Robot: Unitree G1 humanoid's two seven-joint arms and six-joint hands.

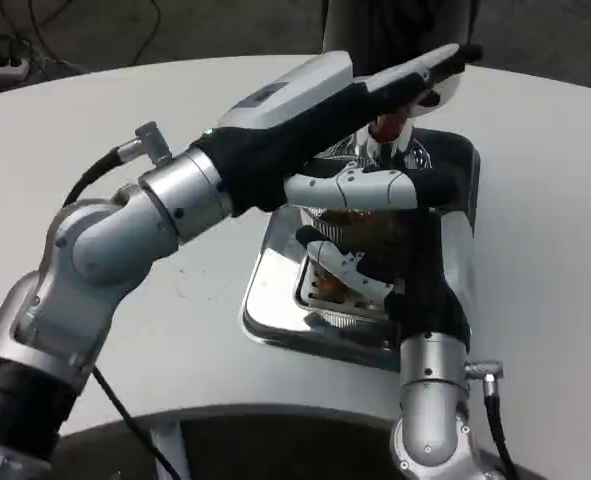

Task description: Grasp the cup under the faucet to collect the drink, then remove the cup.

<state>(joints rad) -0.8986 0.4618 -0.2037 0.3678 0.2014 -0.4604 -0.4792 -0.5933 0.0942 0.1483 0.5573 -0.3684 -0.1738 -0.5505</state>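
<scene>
A clear cup (360, 228) with brownish drink in it stands on the chrome drip tray (273, 290) under the faucet (385, 128), which has a red part. My right hand (375, 240) comes up from the bottom edge and is closing on the cup, its white and black fingers still open around the near and left sides. My left hand (395, 88) reaches across from the left, fingers stretched out flat and lying on the top of the faucet lever (441, 92). The left forearm hides the upper part of the dispenser and the cup's rim.
The black dispenser body (453, 170) stands behind the tray at the middle right of the white round table (175, 120). A power strip (5, 60) with cables lies on the floor at the far left. Bare table lies left of the tray.
</scene>
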